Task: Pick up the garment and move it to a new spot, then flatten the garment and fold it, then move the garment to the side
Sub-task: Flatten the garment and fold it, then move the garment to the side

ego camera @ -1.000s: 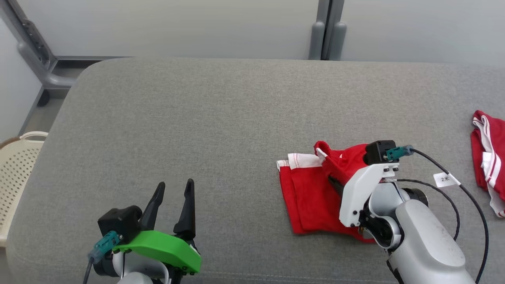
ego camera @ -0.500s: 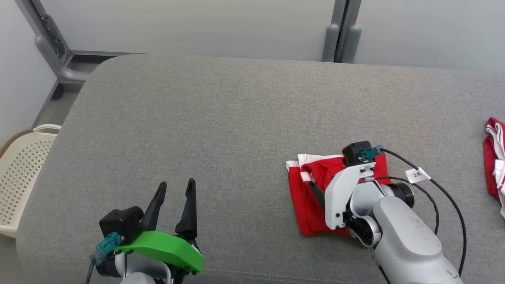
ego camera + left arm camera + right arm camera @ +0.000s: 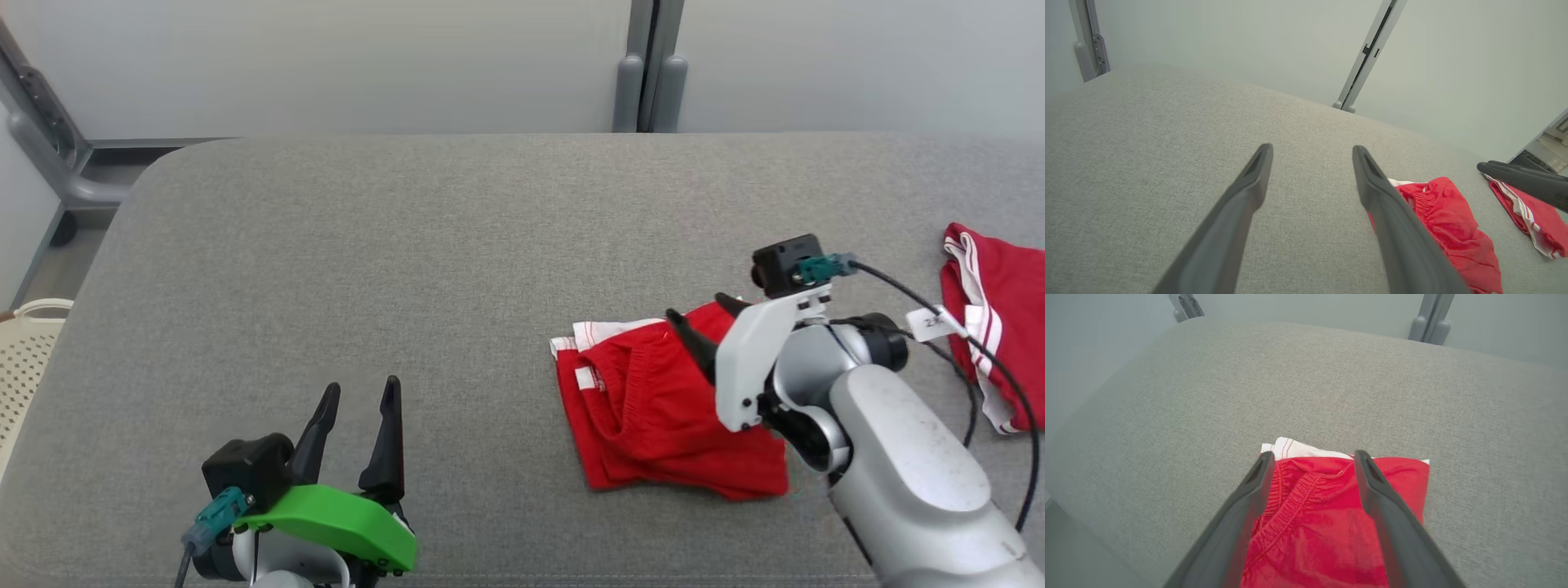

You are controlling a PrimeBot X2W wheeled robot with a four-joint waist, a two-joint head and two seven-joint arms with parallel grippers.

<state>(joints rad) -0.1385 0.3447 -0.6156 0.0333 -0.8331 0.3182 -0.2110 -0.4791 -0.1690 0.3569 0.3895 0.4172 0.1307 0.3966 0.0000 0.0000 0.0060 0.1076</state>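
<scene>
Red shorts (image 3: 669, 425) lie folded under the right gripper's (image 3: 696, 308) wide, empty jaws; left gripper (image 3: 363, 384), equally wide, well apart.

The garment (image 3: 653, 416) lies on the cushion (image 3: 367, 269), with another garment (image 3: 1008, 294) to its right.

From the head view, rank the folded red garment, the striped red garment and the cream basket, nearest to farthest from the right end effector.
1. The folded red garment: lying just below the open right end effector.
2. The striped red garment: off to the far right.
3. The cream basket: at the far left edge.
</scene>
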